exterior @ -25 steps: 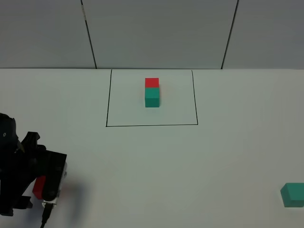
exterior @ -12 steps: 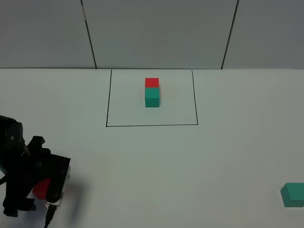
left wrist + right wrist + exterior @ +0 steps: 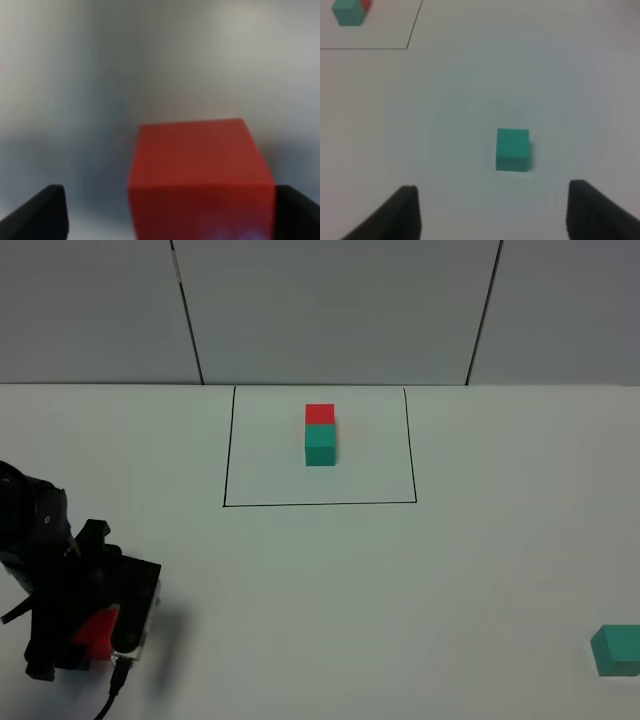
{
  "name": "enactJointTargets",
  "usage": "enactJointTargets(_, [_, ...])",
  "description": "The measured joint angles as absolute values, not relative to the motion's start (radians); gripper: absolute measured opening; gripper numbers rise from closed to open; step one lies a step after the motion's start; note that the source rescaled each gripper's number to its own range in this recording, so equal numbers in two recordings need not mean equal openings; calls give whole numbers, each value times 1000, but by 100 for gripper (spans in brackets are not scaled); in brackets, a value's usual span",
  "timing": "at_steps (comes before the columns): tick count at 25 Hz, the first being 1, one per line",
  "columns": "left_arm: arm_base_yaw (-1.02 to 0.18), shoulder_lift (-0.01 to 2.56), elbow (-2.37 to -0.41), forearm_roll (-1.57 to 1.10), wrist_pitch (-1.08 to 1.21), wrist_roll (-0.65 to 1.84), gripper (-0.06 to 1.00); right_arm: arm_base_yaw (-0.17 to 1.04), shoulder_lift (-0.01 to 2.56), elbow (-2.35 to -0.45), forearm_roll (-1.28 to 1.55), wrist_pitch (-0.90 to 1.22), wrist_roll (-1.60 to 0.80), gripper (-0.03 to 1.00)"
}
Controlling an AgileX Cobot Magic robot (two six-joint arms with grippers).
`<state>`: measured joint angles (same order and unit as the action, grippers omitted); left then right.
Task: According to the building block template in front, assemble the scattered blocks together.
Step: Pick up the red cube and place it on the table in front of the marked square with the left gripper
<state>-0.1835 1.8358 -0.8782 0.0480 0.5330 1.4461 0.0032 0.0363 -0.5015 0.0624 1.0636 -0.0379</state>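
We see the red cube (image 3: 200, 170) near-left on the worktop (image 3: 400, 590), between our wide-open left jaws; the teal cube (image 3: 512, 149) lies near-right, just ahead of our open right jaws

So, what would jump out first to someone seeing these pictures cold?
The black left gripper at the near left of the white table draws the eye, its jaws open around a red cube. At the far middle, the red-and-teal block template sits inside a black-lined rectangle. A lone teal cube lies near the right edge.
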Motion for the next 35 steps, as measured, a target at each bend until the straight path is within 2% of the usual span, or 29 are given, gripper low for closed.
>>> enactJointTargets(35, [-183, 1860, -886, 34, 593, 1486, 91, 3, 36, -502, 62, 1064, -38, 56])
